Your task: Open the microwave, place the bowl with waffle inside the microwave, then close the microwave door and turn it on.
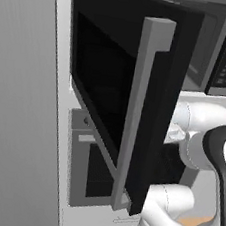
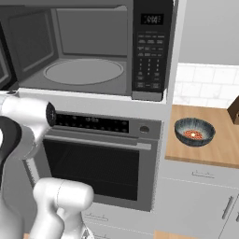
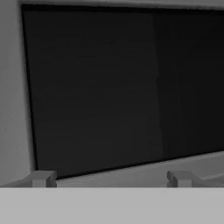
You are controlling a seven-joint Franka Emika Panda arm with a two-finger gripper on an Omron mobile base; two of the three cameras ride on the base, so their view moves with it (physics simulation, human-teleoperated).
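The microwave (image 2: 88,51) is a big box set into the wall, with its front open. Inside it is smooth and grey, with one flat round turntable (image 2: 84,71) on the floor. On its right side is one tall black keypad panel (image 2: 150,49) with rows of little buttons and a small screen at the top.

The microwave door (image 1: 116,85) is swung out wide to the left. It is a flat black panel with a dark, shiny window. One slim grey handle (image 1: 139,113) runs straight up and down along its free edge.

Under the microwave sits one oven (image 2: 100,158). It has a dark glass front, one long grey bar across it and a dark strip of controls above.

The bowl (image 2: 194,131) is small and round, dark blue-grey with fine lines and a lighter rim. It stands on the wooden counter (image 2: 200,154) to the right of the oven, well apart from the microwave. Something round and orange-red lies in the middle of it. White square tiles cover the wall behind the counter. One brown thing pokes in at the right edge; I cannot tell what it is.

The tool (image 3: 111,178) has two small grey tips spread wide apart, with nothing between them. In the hand view it faces a large dark, smooth pane with a pale grey frame.
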